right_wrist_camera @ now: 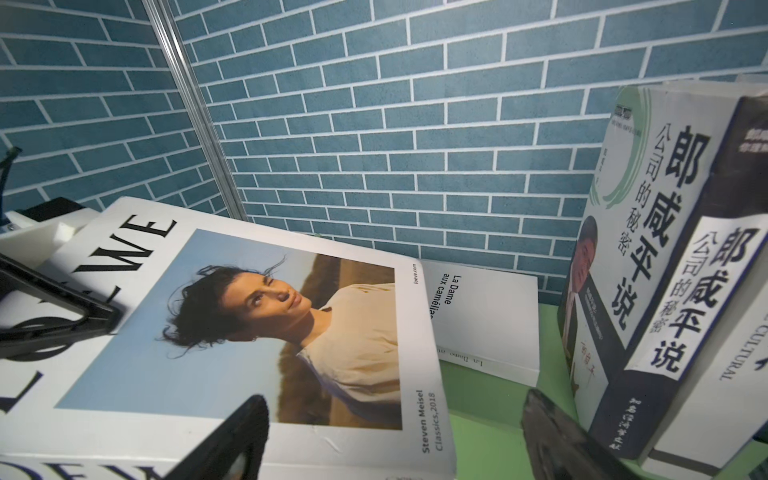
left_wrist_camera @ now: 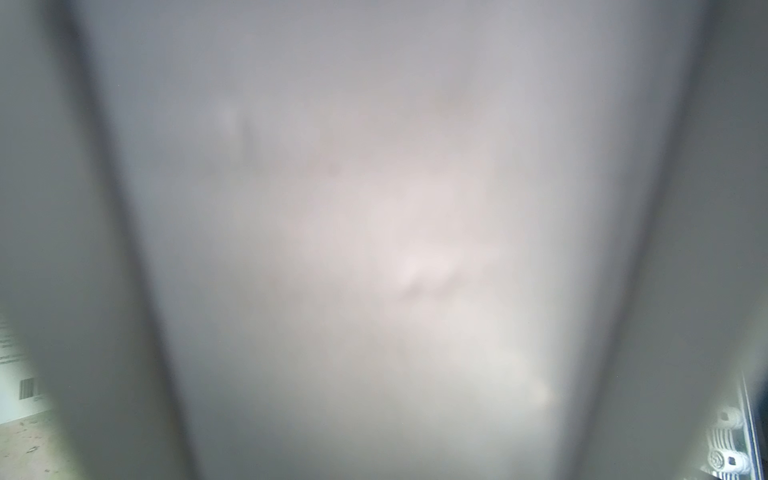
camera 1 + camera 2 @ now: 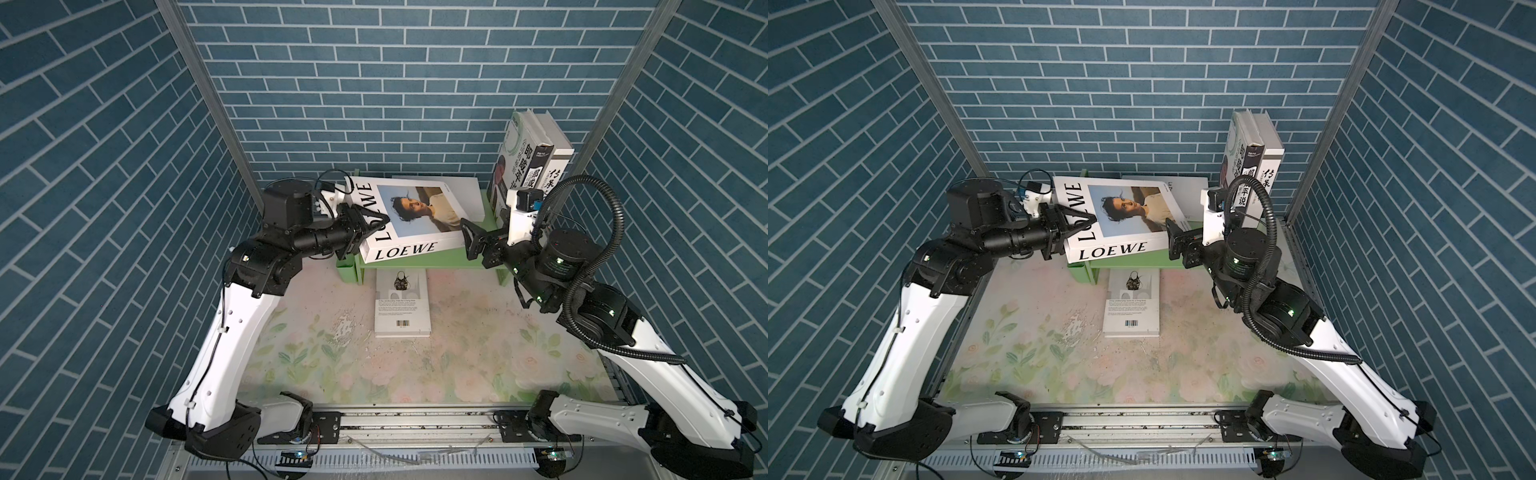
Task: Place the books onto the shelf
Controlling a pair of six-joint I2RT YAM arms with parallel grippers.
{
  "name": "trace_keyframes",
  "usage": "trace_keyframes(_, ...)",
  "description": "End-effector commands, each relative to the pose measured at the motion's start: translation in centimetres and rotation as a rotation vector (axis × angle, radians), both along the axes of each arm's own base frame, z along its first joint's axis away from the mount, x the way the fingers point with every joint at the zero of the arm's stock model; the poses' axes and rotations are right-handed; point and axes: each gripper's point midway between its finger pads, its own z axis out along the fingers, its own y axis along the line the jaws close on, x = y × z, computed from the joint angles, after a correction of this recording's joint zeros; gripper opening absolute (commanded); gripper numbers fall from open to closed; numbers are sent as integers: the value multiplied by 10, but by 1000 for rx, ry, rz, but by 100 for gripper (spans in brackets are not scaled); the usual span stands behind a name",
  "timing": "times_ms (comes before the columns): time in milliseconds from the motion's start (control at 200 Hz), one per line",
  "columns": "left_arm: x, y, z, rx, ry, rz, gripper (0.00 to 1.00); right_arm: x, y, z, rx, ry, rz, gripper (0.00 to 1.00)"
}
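**Left gripper** (image 3: 370, 230) (image 3: 1077, 228): reaches in from the left side of the floral-print counter (image 3: 478, 365) (image 3: 1183, 365) to the left end of the low green shelf (image 3: 440, 261) (image 3: 1129, 262) (image 1: 490, 415). Jaws clenched on the left end of the large white LOEWE book (image 3: 419, 212) (image 3: 1125, 208) (image 1: 257, 332), one over the cover and one beneath. The left wrist view gives only a blurred grey surface.

**Large white LOEWE book**: thick, with a portrait photograph of a dark-haired woman on the cover and black lettering on cover and side. Lies cover up and askew over the shelf's left and middle part. Its left end overhangs the shelf's left end, and its lettered side faces the counter's near edge.

**Low green shelf**: stands at the counter's far edge, against the blue brick-pattern wall.

**Thin white book** (image 3: 461, 191) (image 1: 486, 316): titled "La Dame aux camélias". Lies flat at the back of the shelf, partly under the LOEWE book.

**White paperback** (image 3: 402, 307) (image 3: 1133, 305): back cover up, barcode showing. Lies flat at mid-counter, just in front of the shelf and apart from both grippers.

**Right gripper** (image 3: 478, 245) (image 3: 1179, 245) (image 1: 395, 449): jaws released and spread wide at the LOEWE book's right end, by the shelf's front edge. Contact with the book cannot be told.

**Two upright books** (image 3: 540, 141) (image 3: 1254, 141) (image 1: 648, 232): stand side by side at the shelf's right end. Both carry Chinese titles and the outermost is white.
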Motion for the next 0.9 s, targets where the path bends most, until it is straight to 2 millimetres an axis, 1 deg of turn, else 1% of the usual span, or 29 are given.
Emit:
trace_keyframes(0,-25,17,4,99,-93,-32,26,-5,-1,11,-31,-36,22,95)
trace_keyframes(60,-35,13,-16,117,-46,-91,25,-5,-1,8,-33,-28,23,95)
trace_keyframes(90,-40,11,-25,102,-30,-114,24,-4,0,7,-32,-25,21,95)
trace_keyframes(100,-41,10,-24,93,-35,-119,24,-4,-1,7,-33,-23,20,95)
trace_keyframes(110,-43,9,-30,90,-24,-124,24,-4,-1,7,-34,-24,18,95)
trace_keyframes(125,-45,9,-30,73,-30,-128,24,-4,-1,7,-34,-24,18,95)
trace_keyframes(140,-47,9,-35,64,-19,-129,24,-4,-1,6,-35,-22,18,95)
trace_keyframes(165,-49,9,-37,41,-32,-128,24,-4,-1,5,-35,-19,14,95)
trace_keyframes(170,-49,8,-42,39,-20,-127,24,-4,-2,5,-35,-18,13,95)
trace_keyframes(190,-52,9,-42,20,-29,-124,25,-3,-2,4,-33,-16,10,95)
trace_keyframes(210,-53,10,-49,10,-21,-115,25,-3,-3,3,-34,-12,6,95)
trace_keyframes(220,-54,11,-50,3,-27,-110,25,-3,-3,2,-34,-10,5,95)
trace_keyframes(325,-61,18,-89,3,34,-64,26,-1,-3,-6,-37,12,-3,95)
trace_keyframes(430,-65,22,-115,6,50,-46,26,1,0,-14,-47,36,-4,96)
trace_keyframes(500,-61,19,-132,6,64,-54,27,2,2,-17,-47,48,-4,95)
trace_keyframes(595,-51,14,-156,16,84,-61,27,2,2,-18,-38,53,-7,95)
trace_keyframes(670,-38,10,-169,17,76,-62,27,3,0,-19,-34,55,-16,95)
trace_keyframes(745,-23,5,-175,5,50,-58,27,1,-4,-18,-27,56,-26,95)
trace_keyframes(785,-17,4,-182,9,58,-48,27,1,-7,-18,-26,57,-33,95)
trace_keyframes(850,-8,-1,-190,1,59,-51,28,0,-12,-18,-23,57,-46,95)
trace_keyframes(895,-3,-3,-199,2,76,-44,28,-1,-15,-18,-23,56,-58,96)
